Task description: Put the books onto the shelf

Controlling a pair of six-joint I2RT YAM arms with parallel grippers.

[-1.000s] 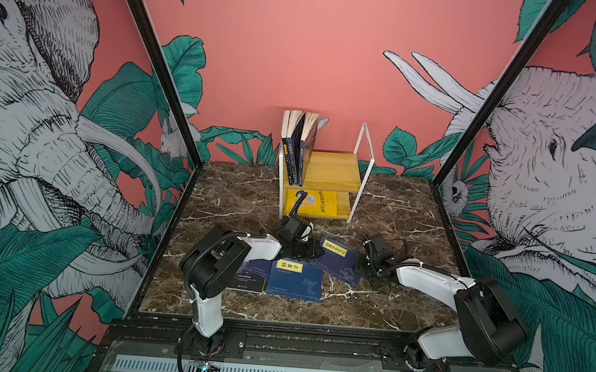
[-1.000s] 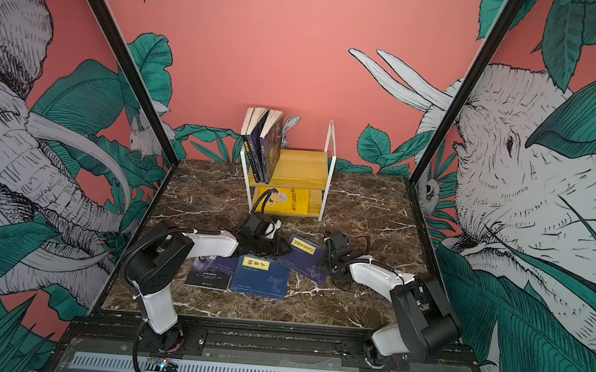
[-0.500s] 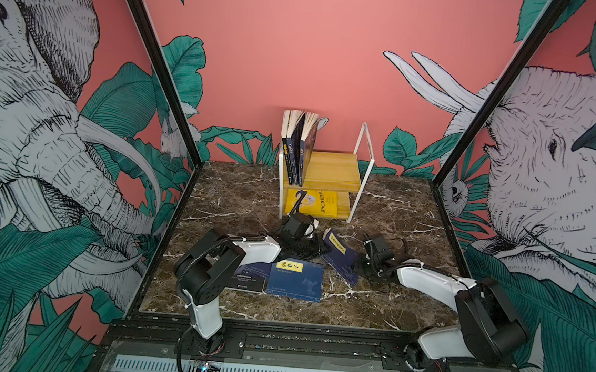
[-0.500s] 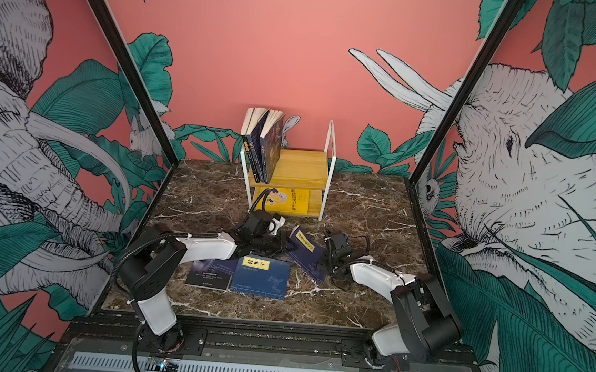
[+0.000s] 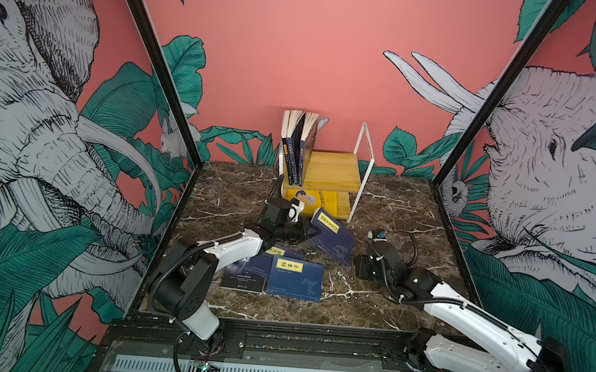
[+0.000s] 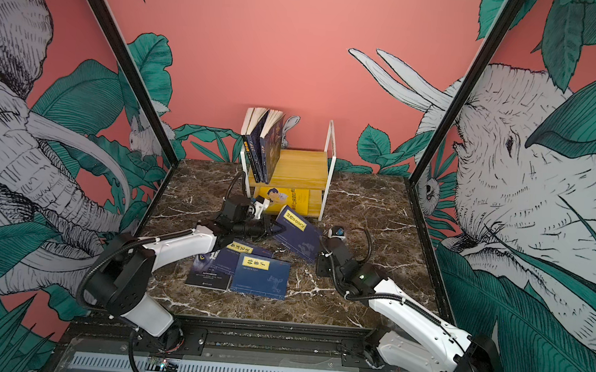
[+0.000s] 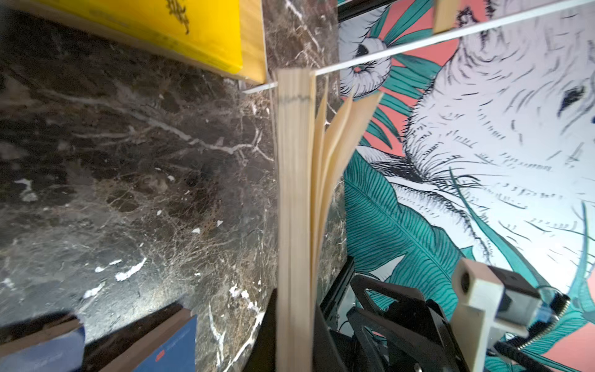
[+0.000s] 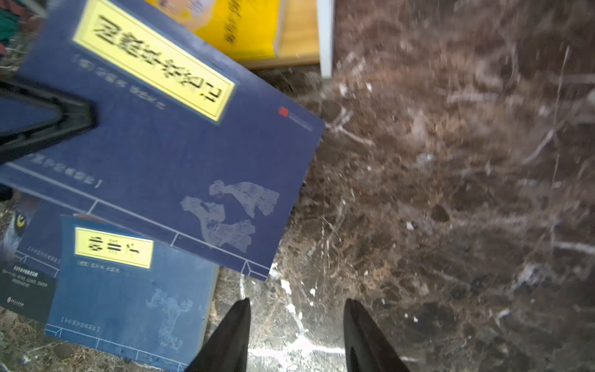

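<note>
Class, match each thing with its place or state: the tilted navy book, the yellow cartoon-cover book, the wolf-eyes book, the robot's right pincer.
Things:
1. tilted navy book
2. yellow cartoon-cover book
3. wolf-eyes book
4. right pincer

Places or states:
A. flat on the marble table, partly under a flat navy book
B. on the lower board of the shelf
C. open, holding nothing
D. gripped by the left pincer

Pairs: 1-D, 2-B, 3-A, 4-C

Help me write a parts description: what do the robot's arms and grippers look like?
The left arm and right arm have smooth white shells on their links and bulky black joints. Black ribbed cables loop along each. The left gripper and right gripper are black, with flat fingers tapering to points.
</note>
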